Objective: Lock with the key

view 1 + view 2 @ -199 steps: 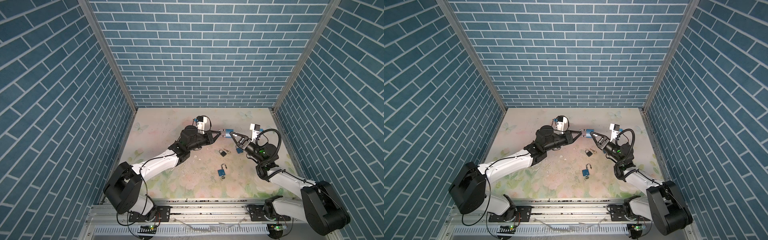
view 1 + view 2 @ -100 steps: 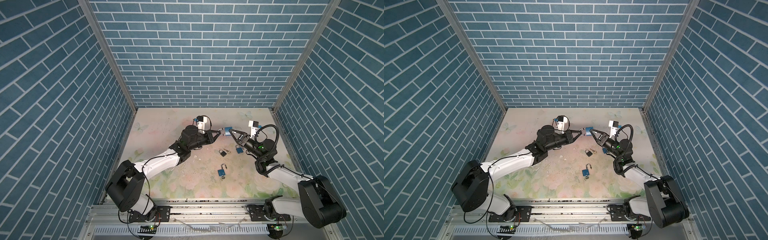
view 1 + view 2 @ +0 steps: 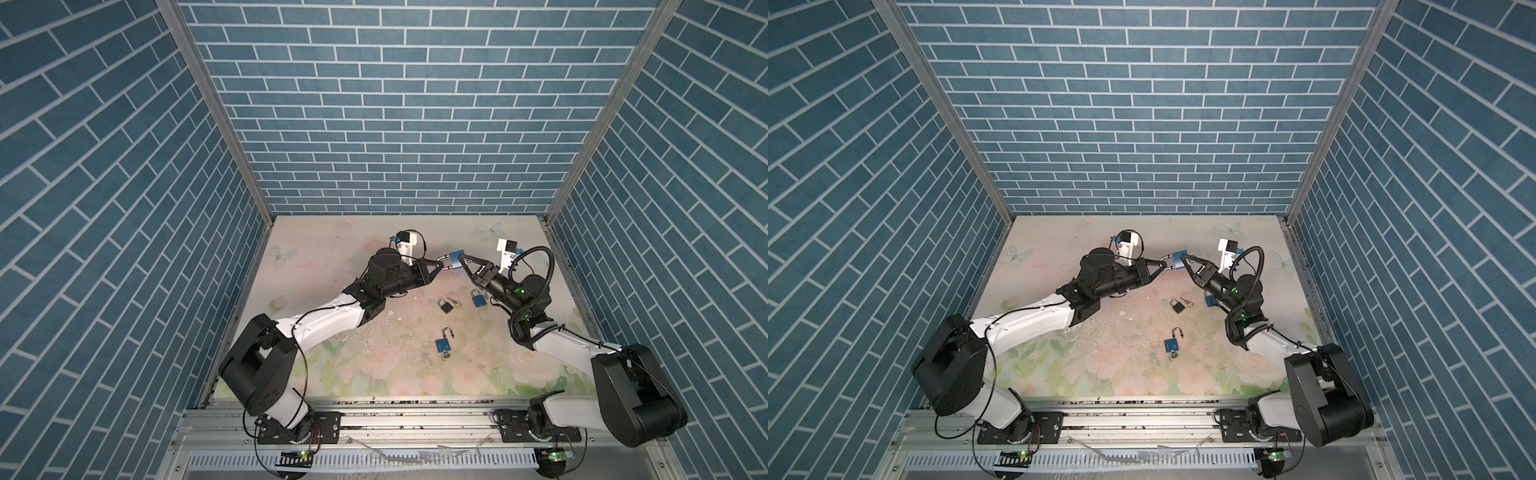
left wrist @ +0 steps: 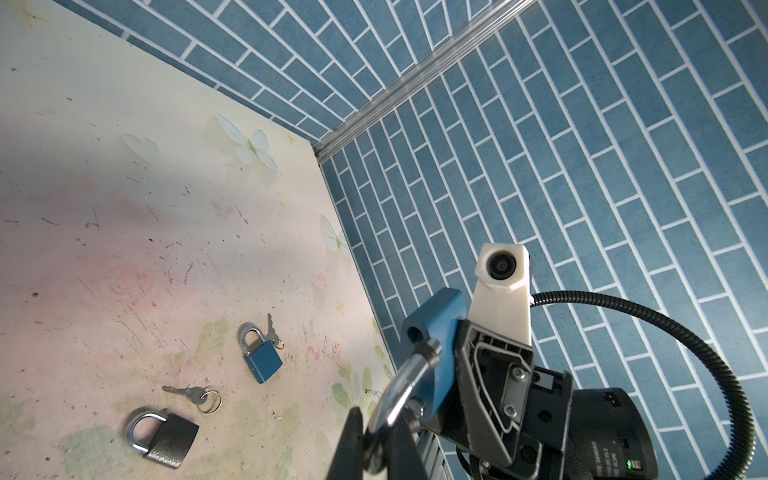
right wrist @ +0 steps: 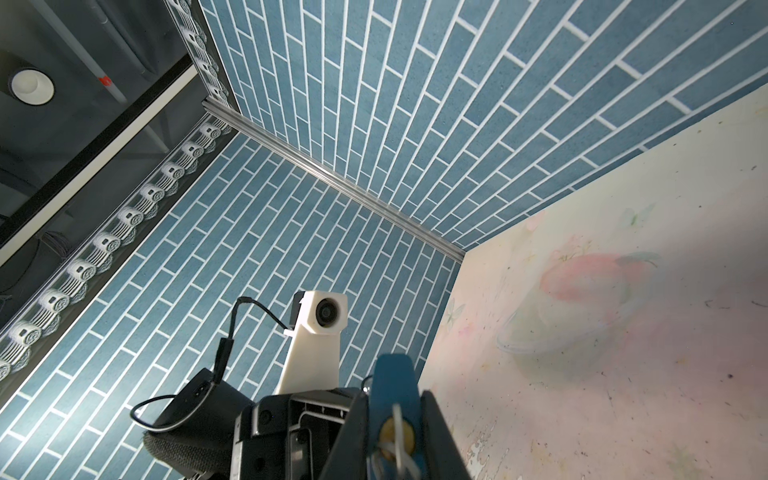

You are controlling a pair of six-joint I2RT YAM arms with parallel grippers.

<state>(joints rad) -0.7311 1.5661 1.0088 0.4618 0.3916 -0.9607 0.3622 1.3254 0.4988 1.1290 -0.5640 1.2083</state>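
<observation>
A blue padlock [image 3: 456,259] [image 3: 1178,259] hangs in the air over the back of the table, between my two grippers. My left gripper [image 3: 442,265] [image 3: 1165,264] [image 4: 374,432] is shut on its silver shackle [image 4: 401,386]. The shackle's free end stands beside an empty hole in the blue padlock body [image 4: 436,324]. My right gripper [image 3: 464,261] [image 3: 1187,261] [image 5: 392,419] is shut on the padlock body [image 5: 392,386]. A silver key [image 5: 397,432] sits in the brass keyhole between the right fingers.
On the floral table [image 3: 332,257] lie a black padlock [image 3: 446,307] [image 4: 164,432] with a key [image 4: 191,392] beside it, a shut blue padlock [image 3: 478,299] [image 4: 259,357], and a blue padlock with a raised shackle [image 3: 443,343]. Brick walls enclose three sides.
The right arm has shifted slightly toward the back and the held padlock has stayed at about the same height. Both grips are unchanged.
</observation>
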